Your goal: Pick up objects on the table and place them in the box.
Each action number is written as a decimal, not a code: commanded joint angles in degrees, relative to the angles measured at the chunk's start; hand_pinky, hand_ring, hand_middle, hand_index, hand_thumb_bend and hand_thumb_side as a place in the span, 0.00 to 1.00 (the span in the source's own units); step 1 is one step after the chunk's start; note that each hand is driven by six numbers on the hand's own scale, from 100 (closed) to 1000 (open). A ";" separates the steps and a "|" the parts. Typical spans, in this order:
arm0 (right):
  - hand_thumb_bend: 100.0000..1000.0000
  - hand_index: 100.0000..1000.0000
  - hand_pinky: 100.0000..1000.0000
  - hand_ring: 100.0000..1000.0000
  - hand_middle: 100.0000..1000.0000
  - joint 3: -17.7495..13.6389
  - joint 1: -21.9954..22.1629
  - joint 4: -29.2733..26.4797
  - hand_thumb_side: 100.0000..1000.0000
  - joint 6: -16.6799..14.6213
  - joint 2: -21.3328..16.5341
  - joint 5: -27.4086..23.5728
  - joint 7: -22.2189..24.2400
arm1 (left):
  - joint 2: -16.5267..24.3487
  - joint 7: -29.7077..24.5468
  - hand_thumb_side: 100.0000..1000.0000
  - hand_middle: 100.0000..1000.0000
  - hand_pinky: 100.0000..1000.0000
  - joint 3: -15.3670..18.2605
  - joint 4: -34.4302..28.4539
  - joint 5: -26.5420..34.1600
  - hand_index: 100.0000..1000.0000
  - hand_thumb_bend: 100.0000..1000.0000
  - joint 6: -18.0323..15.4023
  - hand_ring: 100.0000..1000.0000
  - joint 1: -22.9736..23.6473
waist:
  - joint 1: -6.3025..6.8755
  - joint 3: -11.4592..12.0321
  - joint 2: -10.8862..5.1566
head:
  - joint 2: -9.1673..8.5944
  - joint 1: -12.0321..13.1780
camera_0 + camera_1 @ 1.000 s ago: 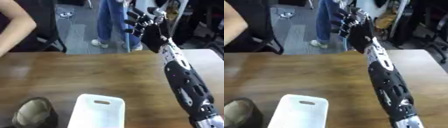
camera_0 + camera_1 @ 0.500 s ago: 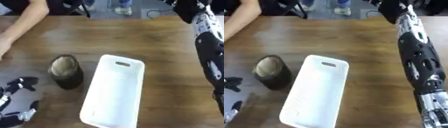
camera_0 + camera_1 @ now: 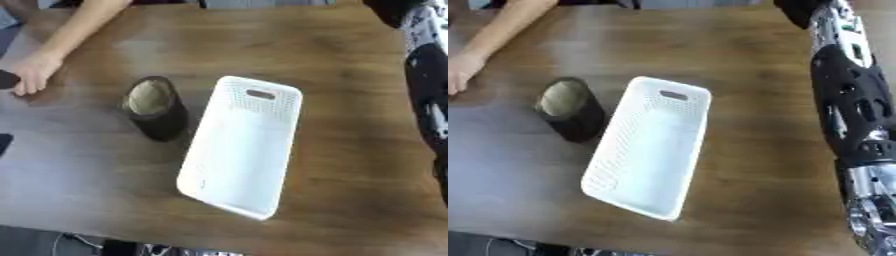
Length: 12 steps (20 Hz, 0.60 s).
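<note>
1. I see one white perforated box (image 3: pixel 647 162) lying askew mid-table; one dark cylindrical container (image 3: pixel 157 108) just beside its left wall.
2. My right arm (image 3: pixel 846 90) spans the right edge; its hand's state I cannot tell.
3. One person's hand (image 3: pixel 33 74) rests on the wooden table (image 3: pixel 350 100), far left.

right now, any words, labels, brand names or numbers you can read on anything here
None can be read.
White box: no lettering shows on it.
Dark cup beside the box: no label shows.
Robot's right arm: light patches near the top, too blurred to tell whether they are text.
</note>
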 commanded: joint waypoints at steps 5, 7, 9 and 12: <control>0.00 0.99 0.70 0.83 0.94 -0.47 -0.13 -1.48 1.00 1.03 -1.15 0.70 -0.34 | 5.83 1.38 0.31 0.80 0.00 0.13 -2.84 -13.69 1.00 0.36 -0.02 0.11 -4.84 | 0.67 -0.16 -1.28 | 0.00 -1.48; 0.00 0.99 0.70 0.82 0.94 -0.32 0.12 -1.31 1.00 1.22 -1.02 1.01 -0.23 | 7.26 1.72 0.39 0.81 0.00 -1.12 -2.67 -18.51 1.00 0.47 -0.43 0.09 -8.00 | 0.89 -0.18 -1.44 | -0.36 -1.41; 0.00 0.99 0.70 0.82 0.94 0.04 0.33 -1.11 1.00 1.44 -0.64 1.54 0.22 | 7.79 2.00 0.42 0.81 0.00 -3.05 -1.07 -23.66 1.00 0.50 -1.19 0.09 -12.09 | 1.16 -0.45 -1.60 | -1.27 -1.07; 0.00 0.99 0.70 0.82 0.94 0.15 0.35 -0.92 1.00 1.49 -0.28 2.08 0.63 | 7.10 3.26 0.41 0.81 0.00 -5.40 2.22 -26.76 1.00 0.48 -2.71 0.08 -15.72 | 1.38 -1.08 -1.71 | -2.57 -0.94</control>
